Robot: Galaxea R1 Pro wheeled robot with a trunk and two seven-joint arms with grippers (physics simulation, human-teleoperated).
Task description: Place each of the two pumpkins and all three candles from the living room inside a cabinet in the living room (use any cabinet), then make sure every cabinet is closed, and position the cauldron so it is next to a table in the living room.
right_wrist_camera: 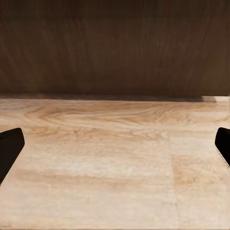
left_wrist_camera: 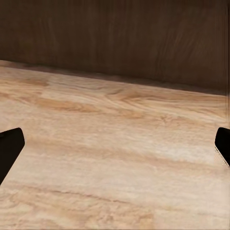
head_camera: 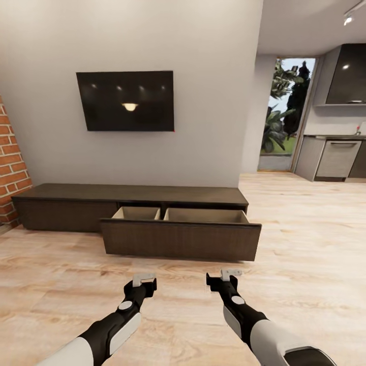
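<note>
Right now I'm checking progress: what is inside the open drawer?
The pulled-out drawer of the cabinet shows two pale beige compartments. Only their upper walls show; the drawer front hides the bottoms, so any contents cannot be seen.

No text, label, brand, number or sign can be read anywhere in these views.
</note>
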